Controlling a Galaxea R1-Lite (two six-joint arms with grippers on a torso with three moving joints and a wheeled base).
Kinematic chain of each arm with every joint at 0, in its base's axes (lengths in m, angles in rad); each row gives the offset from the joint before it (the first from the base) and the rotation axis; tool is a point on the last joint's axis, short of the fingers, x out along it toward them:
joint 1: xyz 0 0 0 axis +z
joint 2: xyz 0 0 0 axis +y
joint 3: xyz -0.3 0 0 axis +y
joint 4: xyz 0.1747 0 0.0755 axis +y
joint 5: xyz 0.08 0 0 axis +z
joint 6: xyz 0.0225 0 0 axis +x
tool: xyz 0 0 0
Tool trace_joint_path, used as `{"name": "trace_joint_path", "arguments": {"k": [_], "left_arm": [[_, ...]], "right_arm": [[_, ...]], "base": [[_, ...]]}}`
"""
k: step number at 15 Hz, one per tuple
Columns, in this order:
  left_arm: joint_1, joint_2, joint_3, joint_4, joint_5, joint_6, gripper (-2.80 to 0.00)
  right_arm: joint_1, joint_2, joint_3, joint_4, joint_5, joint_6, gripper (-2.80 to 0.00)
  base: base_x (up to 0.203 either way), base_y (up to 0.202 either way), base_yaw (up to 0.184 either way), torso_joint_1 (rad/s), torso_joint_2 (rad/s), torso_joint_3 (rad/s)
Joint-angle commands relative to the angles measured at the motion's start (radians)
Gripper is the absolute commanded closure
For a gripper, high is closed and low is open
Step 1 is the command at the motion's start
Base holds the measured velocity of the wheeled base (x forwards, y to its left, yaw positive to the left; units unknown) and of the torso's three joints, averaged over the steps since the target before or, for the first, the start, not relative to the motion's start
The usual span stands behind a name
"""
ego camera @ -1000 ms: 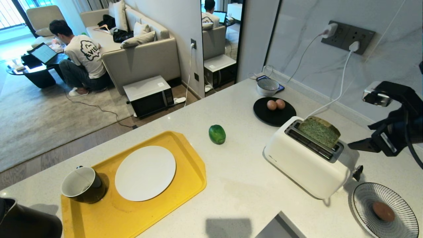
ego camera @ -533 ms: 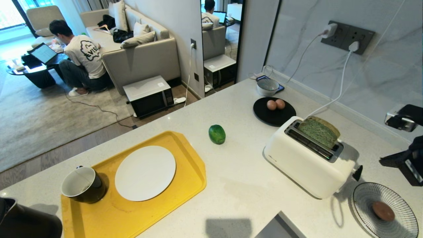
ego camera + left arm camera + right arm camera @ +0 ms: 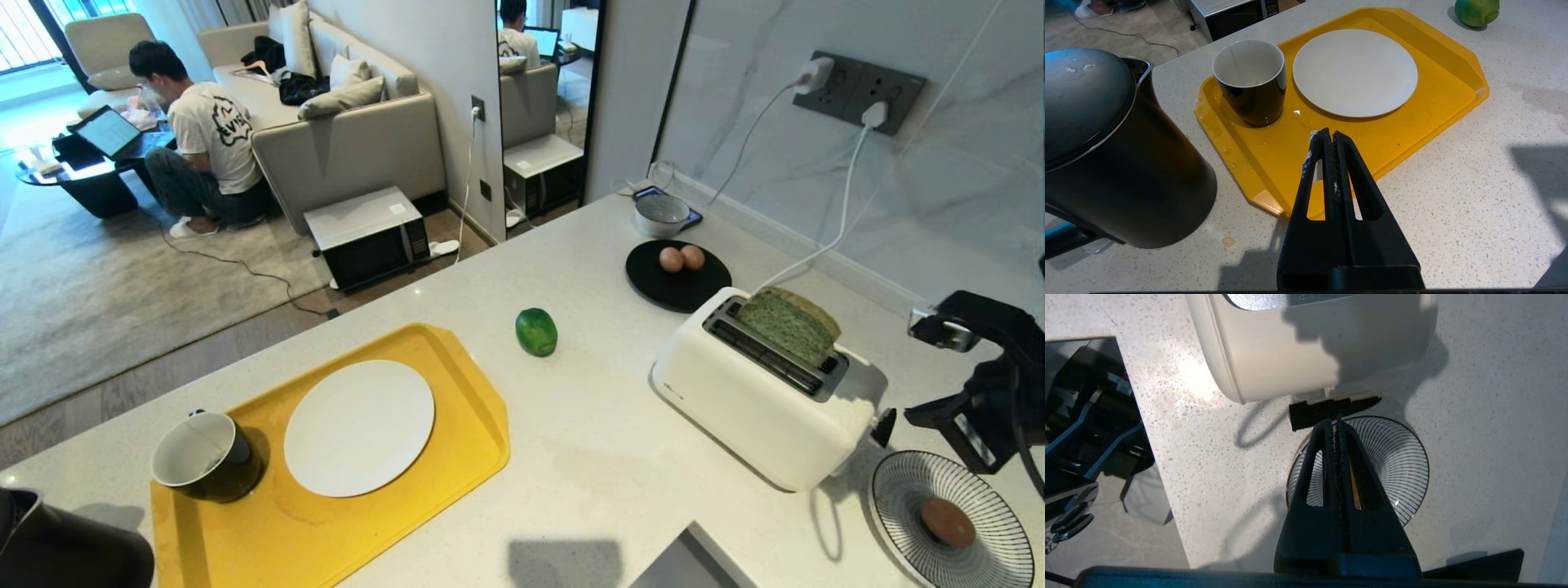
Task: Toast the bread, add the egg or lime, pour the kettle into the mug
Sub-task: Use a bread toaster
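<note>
Closing up, your right pincer (image 3: 1336, 424) now has its two fingers pressed together with nothing between them, where a moment ago they were spread wide. It has also come lower on the right side of the desk (image 3: 604, 457), and its tips now sit just by the black lever (image 3: 1333, 409) on the end of the toaster (image 3: 755, 400). The bread (image 3: 788, 325) stands up high in the back slot, so it looks like it has not been pushed down yet. You shut the fingers most likely to make one firm tip for pressing that lever, and that is probably your next job. Go down straight, because the striped plate (image 3: 898, 490) with a brown egg (image 3: 947, 522) sits right under your arm and could get bumped. Your left pincer (image 3: 1329, 136) is also pressed together and holds nothing; it hangs over the near edge of the yellow tray (image 3: 1412, 134). The mug (image 3: 1250, 79) stands on that tray beside the white plate (image 3: 1354, 71), and the kettle (image 3: 1106, 155) stands on the desk just next to the tray. The lime (image 3: 536, 331) lies on the desk between the tray and the toaster, and two more eggs (image 3: 682, 258) rest on a black plate (image 3: 653, 290) behind the toaster.
</note>
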Motion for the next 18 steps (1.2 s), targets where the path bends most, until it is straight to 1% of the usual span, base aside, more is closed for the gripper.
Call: {"name": "trace_joint_path", "arguments": {"k": [1, 8, 12, 18], "left_arm": [[0.000, 0.001, 0.000, 0.000, 0.000, 0.000, 0.00], [0.000, 0.001, 0.000, 0.000, 0.000, 0.000, 0.00], [-0.001, 0.001, 0.000, 0.000, 0.000, 0.000, 0.00], [-0.001, 0.001, 0.000, 0.000, 0.000, 0.000, 0.00]], "right_arm": [[0.004, 0.057, 0.003, -0.009, 0.010, -0.006, 0.00], [0.006, 0.120, -0.001, -0.013, 0.010, -0.007, 0.00], [0.006, 0.173, -0.004, -0.073, 0.010, -0.010, 0.00], [0.005, 0.219, -0.007, -0.078, 0.009, -0.011, 0.00]], "base": [[0.000, 0.000, 0.000, 0.000, 0.00, 0.000], [0.000, 0.000, 0.000, 0.000, 0.00, 0.000], [0.000, 0.000, 0.000, 0.000, 0.00, 0.000], [0.000, 0.000, 0.000, 0.000, 0.00, 0.000]]}}
